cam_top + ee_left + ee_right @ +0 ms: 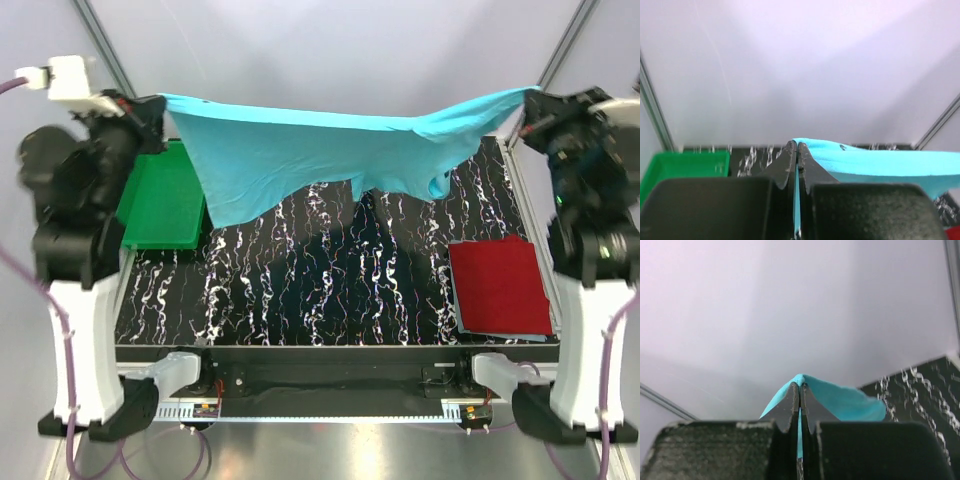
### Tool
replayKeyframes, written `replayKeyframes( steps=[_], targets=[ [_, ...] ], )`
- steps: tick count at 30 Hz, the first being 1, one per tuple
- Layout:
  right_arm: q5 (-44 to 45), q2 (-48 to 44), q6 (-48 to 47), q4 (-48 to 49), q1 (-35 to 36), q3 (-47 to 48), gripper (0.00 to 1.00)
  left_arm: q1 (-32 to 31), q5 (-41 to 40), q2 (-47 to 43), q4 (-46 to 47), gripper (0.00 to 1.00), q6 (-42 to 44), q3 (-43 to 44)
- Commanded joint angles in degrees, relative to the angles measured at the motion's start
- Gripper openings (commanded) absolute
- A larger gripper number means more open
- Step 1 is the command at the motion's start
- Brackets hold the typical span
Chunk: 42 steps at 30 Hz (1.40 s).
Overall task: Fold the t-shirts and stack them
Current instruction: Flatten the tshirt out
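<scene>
The red shirt [498, 287] lies folded at the table's [300, 290] lower right, while the turquoise shirt [330, 150] hangs stretched across the top, pinched by the left hand [158, 106] and right hand [529, 105], not yet folded or stacked.

You are working in a robotics lab cell, not a home. Plain white panels [330, 40] are closing off the top of the frame, and metal struts [100, 43] are slanting up both upper corners. Purple cables [10, 86] are trailing along the left edge. Two arm bases [85, 340] are sitting bolted at the bottom, in front of a marbled black table [300, 290].
</scene>
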Motion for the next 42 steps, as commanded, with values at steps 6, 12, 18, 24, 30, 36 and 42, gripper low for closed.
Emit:
replayKeyframes(
  steps=[6,12,18,24,30,36,42],
  targets=[
    [2.0,-15.8,-7.2,5.0,0.0,3.5,0.00,-6.9,-2.0,-12.2,0.4,0.00,4.1,6.4],
    [2.2,-17.2,-7.9,3.6,0.0,7.5,0.00,-13.4,-13.1,-14.6,-3.2,0.00,9.0,11.3],
    [-0.5,-10.9,-6.5,4.8,0.0,3.1,0.00,-14.4,-18.0,-10.8,-3.3,0.00,11.5,5.8],
    [-3.0,-3.9,-4.2,9.1,0.0,-9.1,0.00,-14.2,-24.2,-7.3,3.8,0.00,13.1,-12.8],
    [-6.3,4.1,-4.1,20.7,0.0,-25.9,0.00,-8.1,-22.5,-1.5,19.9,0.00,13.9,-35.4],
    [-9.8,23.3,-5.4,26.8,0.0,-26.0,0.00,-1.0,-16.0,25.8,26.7,0.00,12.1,-32.2],
    [-15.0,40.0,-4.0,25.8,0.1,-17.2,0.00,0.4,-13.6,46.1,21.1,0.00,12.1,-16.6]
  ],
)
